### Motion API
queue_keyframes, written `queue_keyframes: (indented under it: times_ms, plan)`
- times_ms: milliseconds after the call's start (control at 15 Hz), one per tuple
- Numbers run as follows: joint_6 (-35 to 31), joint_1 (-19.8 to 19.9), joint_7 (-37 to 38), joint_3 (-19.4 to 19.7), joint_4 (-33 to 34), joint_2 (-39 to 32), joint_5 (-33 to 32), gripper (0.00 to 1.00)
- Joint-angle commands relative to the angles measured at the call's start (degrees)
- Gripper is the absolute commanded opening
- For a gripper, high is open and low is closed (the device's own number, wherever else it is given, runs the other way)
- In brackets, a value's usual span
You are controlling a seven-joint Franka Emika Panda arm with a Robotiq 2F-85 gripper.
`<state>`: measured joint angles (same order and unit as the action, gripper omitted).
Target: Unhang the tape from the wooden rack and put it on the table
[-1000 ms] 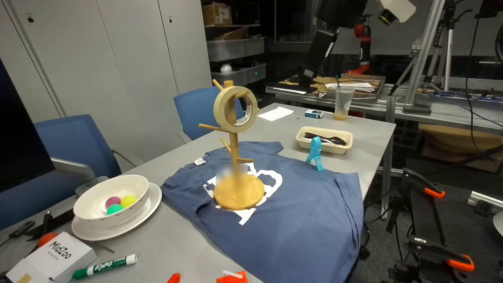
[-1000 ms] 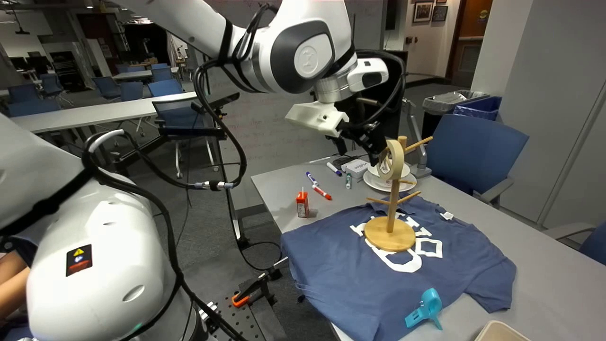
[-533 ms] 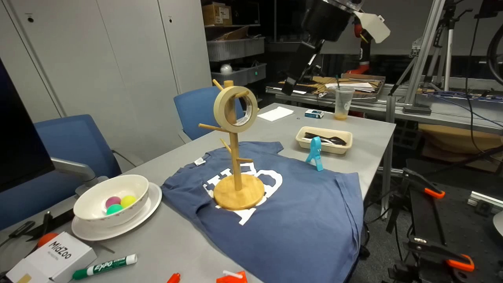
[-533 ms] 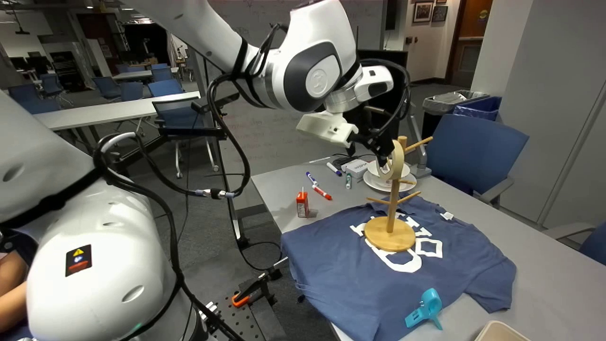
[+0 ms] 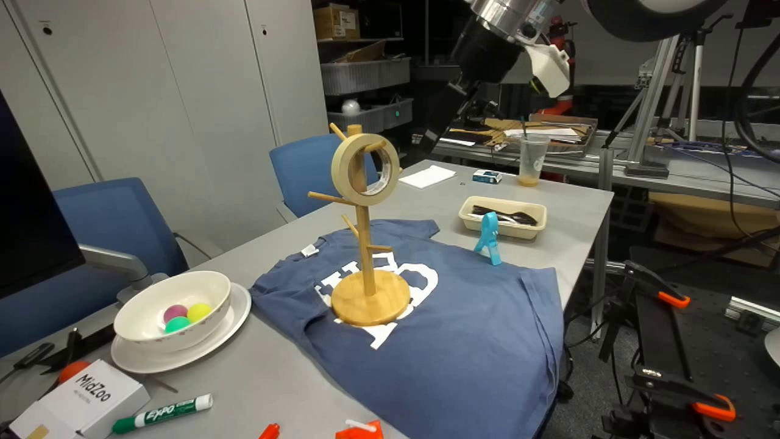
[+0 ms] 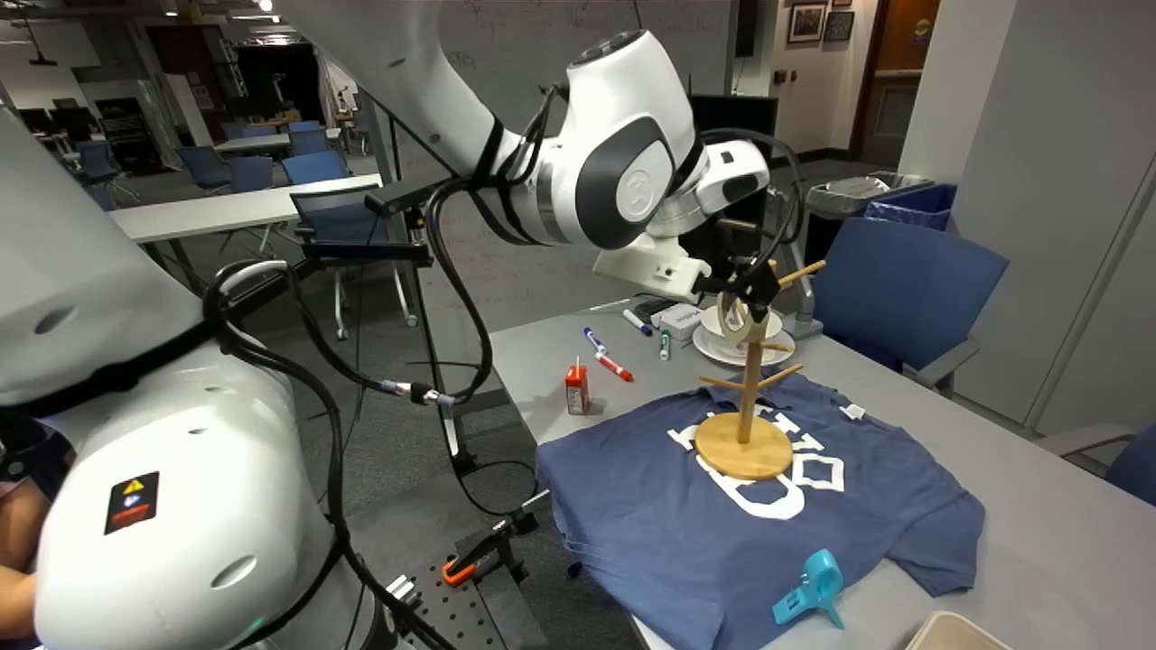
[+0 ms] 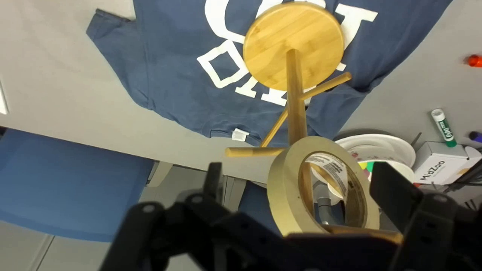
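Ideally, its fingers [image 7: 392,190] wide and not yet gripping the tape [image 7: 282,195], the gripper [image 7: 296,176] needed to centre on it before closing, then draw it outward along the rack peg [image 5: 376,146].

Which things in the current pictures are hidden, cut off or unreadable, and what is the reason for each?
Gripper: cut off by the wrist view's bottom edge, and out of focus.
Tape: upper part hidden by the gripper in an exterior view.
Print inside the tape: mostly too small to read in the wrist view.
Beige tray: cut off by an exterior view's bottom edge, contents not shown there.
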<state>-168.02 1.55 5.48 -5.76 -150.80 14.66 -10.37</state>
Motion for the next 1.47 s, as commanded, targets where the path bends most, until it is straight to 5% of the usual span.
queue_keyframes:
  times_ms: [0, 600, 1400]
  plan:
    - [-5.1, 5.5, 6.1, -3.6, 2.2, -4.2, -6.7, 1.0]
    - [-8.4, 14.0, 21.2, -10.1, 4.8, -7.5, -22.1, 1.0]
    - [-8.8, 18.1, 40.3, -13.8, 9.9, -12.0, -38.5, 1.0]
